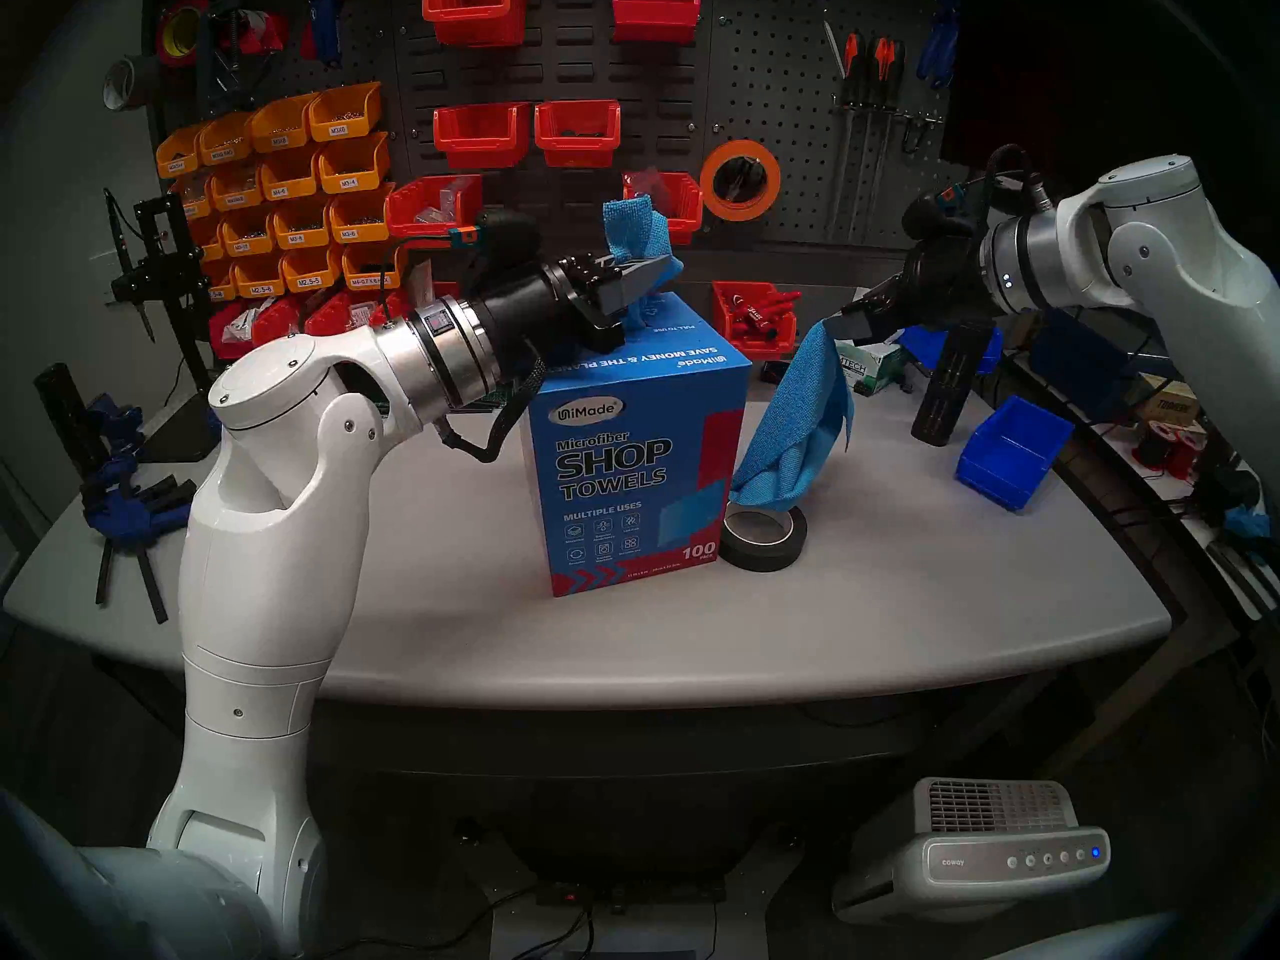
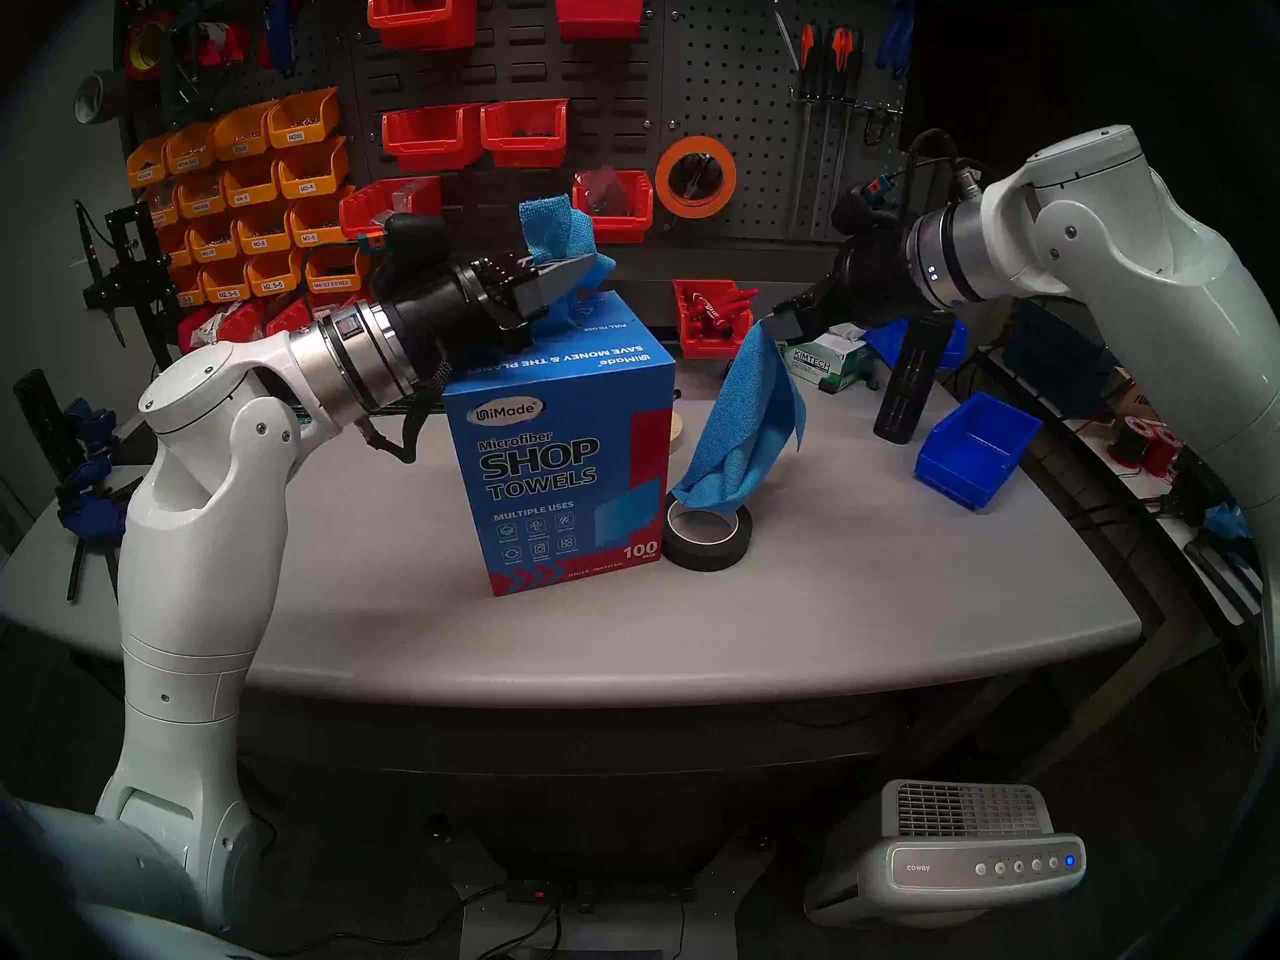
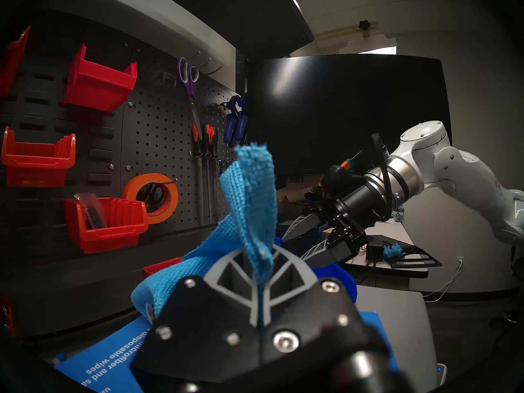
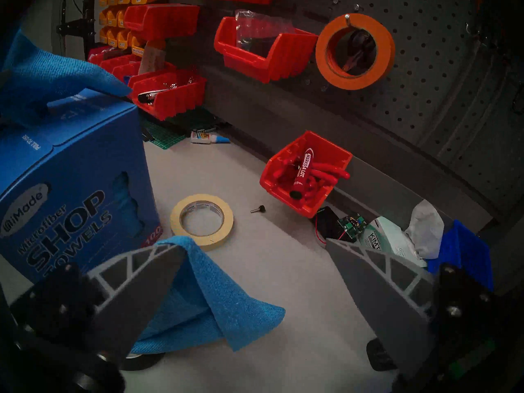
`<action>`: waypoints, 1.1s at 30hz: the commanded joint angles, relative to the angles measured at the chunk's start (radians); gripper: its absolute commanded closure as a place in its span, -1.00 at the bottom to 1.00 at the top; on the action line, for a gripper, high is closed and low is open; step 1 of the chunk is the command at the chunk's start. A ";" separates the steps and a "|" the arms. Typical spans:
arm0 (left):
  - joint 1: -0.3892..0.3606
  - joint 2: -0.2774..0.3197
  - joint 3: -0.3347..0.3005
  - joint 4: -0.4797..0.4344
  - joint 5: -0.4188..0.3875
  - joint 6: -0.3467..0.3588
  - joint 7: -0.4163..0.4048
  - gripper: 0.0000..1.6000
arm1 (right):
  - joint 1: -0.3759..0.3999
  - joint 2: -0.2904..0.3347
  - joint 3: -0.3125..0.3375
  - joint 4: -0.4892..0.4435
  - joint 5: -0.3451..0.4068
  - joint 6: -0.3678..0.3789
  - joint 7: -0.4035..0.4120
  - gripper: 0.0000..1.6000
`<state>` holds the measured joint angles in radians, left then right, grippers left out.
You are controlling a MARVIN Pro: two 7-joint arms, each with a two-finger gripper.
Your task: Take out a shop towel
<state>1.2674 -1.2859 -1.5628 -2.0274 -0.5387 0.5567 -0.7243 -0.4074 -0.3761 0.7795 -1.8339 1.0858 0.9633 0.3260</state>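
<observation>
The blue "SHOP TOWELS" carton (image 1: 623,467) stands mid-table. A sky-blue shop towel (image 1: 634,228) sticks up from its top opening, and my left gripper (image 1: 661,273) is shut on it just above the carton. The left wrist view shows that towel (image 3: 249,191) pinched between the closed fingers. To the carton's right, my right gripper (image 1: 848,325) is open. A second shop towel (image 1: 796,418) is draped over one of its fingers (image 4: 141,276). This towel (image 4: 215,304) hangs limp, its lower end resting on a black tape roll (image 1: 762,539).
A yellow masking tape roll (image 4: 202,222) lies behind the carton. A red bin of markers (image 1: 755,314), a Kimtech tissue box (image 1: 866,370), a tall black object (image 1: 949,383) and a blue bin (image 1: 1011,453) stand at the back right. A pegboard with bins closes off the back.
</observation>
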 commanded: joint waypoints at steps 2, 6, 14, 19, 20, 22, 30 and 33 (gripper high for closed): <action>0.003 -0.004 0.002 -0.007 0.002 -0.010 0.004 1.00 | 0.108 -0.076 0.004 0.036 -0.059 -0.003 0.032 -1.00; -0.009 -0.002 -0.006 0.000 -0.004 -0.011 0.002 1.00 | 0.122 -0.093 -0.009 0.051 -0.078 -0.003 0.047 -1.00; -0.023 0.009 -0.013 0.015 0.000 -0.023 -0.004 -1.00 | 0.146 -0.107 -0.027 0.072 -0.108 -0.003 0.075 -1.00; -0.029 0.019 -0.020 0.031 0.000 -0.028 -0.015 -1.00 | 0.153 -0.118 -0.031 0.082 -0.118 -0.003 0.079 -1.00; -0.033 0.028 -0.022 0.034 0.001 -0.023 -0.021 -1.00 | 0.153 -0.120 -0.032 0.084 -0.119 -0.003 0.080 -1.00; -0.038 0.043 -0.030 0.039 0.001 -0.016 -0.029 -1.00 | 0.156 -0.125 -0.035 0.085 -0.123 -0.003 0.081 -1.00; -0.071 0.131 -0.085 0.052 -0.033 0.065 -0.101 -1.00 | 0.161 -0.133 -0.037 0.086 -0.127 -0.003 0.084 -1.00; -0.109 0.155 -0.108 0.065 -0.035 0.082 -0.121 -1.00 | 0.160 -0.133 -0.035 0.089 -0.127 -0.003 0.082 -1.00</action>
<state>1.2295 -1.2107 -1.6191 -1.9697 -0.5608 0.5959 -0.8015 -0.2924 -0.5064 0.7176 -1.7413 0.9619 0.9631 0.4166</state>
